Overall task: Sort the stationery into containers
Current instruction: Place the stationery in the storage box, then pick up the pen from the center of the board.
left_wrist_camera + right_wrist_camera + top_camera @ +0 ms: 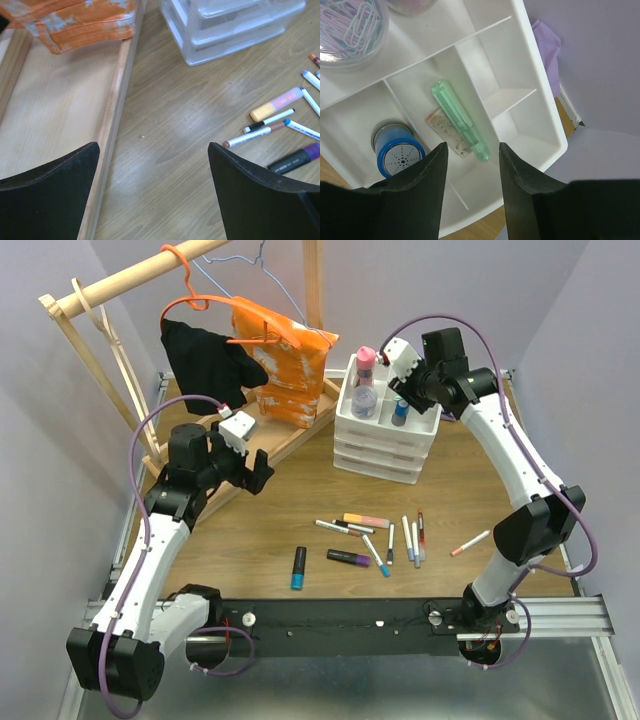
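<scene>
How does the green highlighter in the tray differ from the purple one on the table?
The green highlighter is pale and translucent; the purple highlighter has a dark body. The green one lies in a compartment of the white tray; the purple one lies on the table among pens. Both are chunky and ungripped.

Wooden table [270, 530] under scattered stationery [366, 521], white drawer organiser [385, 455], rack base [285, 440].
</scene>
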